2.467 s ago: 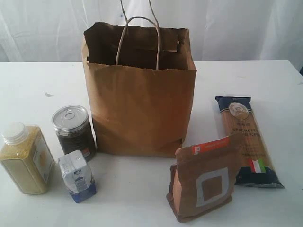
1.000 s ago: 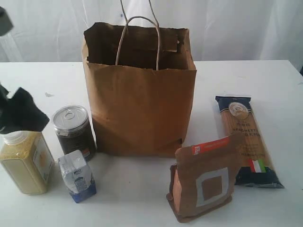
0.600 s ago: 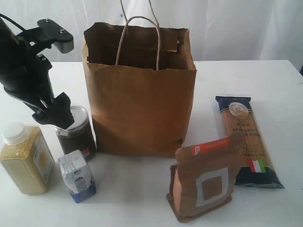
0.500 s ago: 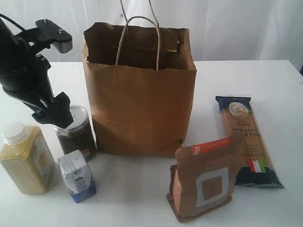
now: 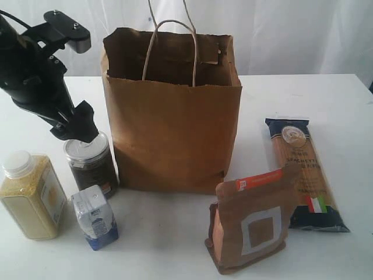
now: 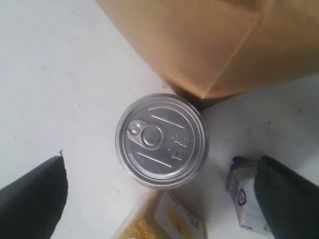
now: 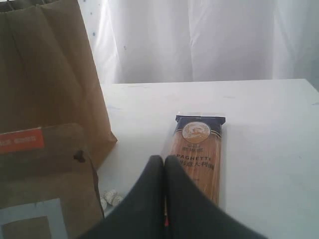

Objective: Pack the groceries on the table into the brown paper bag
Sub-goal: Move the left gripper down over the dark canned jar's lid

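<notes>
The brown paper bag (image 5: 175,128) stands open-topped on the desk (image 5: 326,99), its inside too shadowed to tell its contents. The dark pull-tab can (image 6: 162,140), silver-lidded, stands upright just beside the bag's base, below the left fingers (image 6: 35,196), which are spread wide apart. The right fingers (image 7: 144,199) are pressed together, with the long spaghetti packet (image 7: 197,154) lying flat beyond them.

- The left hand (image 5: 74,123), out of the exterior view at first, now hangs in it with fingers spread wide.
- It moves from above the yellow-grain bottle (image 5: 32,198) to directly over the dark pull-tab can (image 5: 90,162), nearer the brown paper bag (image 5: 175,134).
</notes>
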